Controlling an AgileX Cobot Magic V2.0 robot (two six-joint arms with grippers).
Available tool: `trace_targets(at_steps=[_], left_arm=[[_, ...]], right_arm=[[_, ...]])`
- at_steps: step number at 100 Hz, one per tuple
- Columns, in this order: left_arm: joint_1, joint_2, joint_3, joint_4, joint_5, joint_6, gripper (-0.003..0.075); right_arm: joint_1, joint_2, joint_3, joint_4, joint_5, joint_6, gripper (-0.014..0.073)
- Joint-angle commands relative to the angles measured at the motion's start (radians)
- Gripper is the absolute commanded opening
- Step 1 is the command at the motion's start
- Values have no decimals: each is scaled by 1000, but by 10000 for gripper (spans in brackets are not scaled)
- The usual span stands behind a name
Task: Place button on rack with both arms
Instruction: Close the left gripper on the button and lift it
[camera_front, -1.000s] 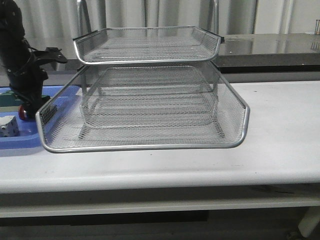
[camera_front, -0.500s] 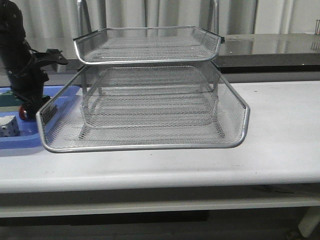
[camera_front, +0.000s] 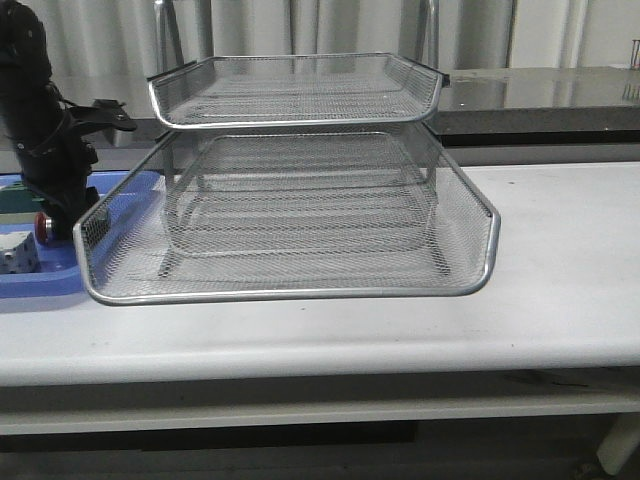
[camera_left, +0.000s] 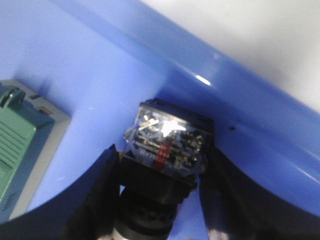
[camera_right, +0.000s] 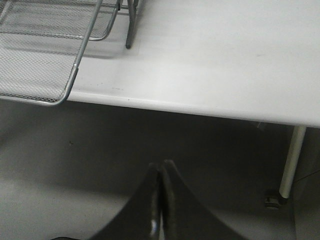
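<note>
Front view, button (camera_front: 40, 226) mostly hidden by left gripper (camera_front: 52, 222)

A long white bench (camera_front: 560, 290) with a rounded near edge carries a two-tier silver wire-mesh rack (camera_front: 290, 215) standing on thin metal legs near its centre. Just left of the rack, a flat blue plastic tray (camera_front: 45, 283) lies on the bench surface at the left edge of the front view.

Soft, even indoor light; glare flares on the button (camera_left: 167, 142), whose close-up is blurred.
</note>
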Motion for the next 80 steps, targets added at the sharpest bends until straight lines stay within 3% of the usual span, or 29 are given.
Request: trace_targets(at_steps=[1,23,64,80], left_arm=[[-4,-60,-27,-1,-7,-5,71],[-2,-60,-76,14,84,-9,17],[0,-60,-336,13,326,-66,7],[0,-88,-354,15,326,-109,8]], right_arm=[[-3,3,-33,-3,-64,-2,-69],[-3,3,-33,-3,-64,-2,-69],[-3,3,-33,-3,-64,-2,-69],[-3,3,-33,-3,-63,-2,-69]])
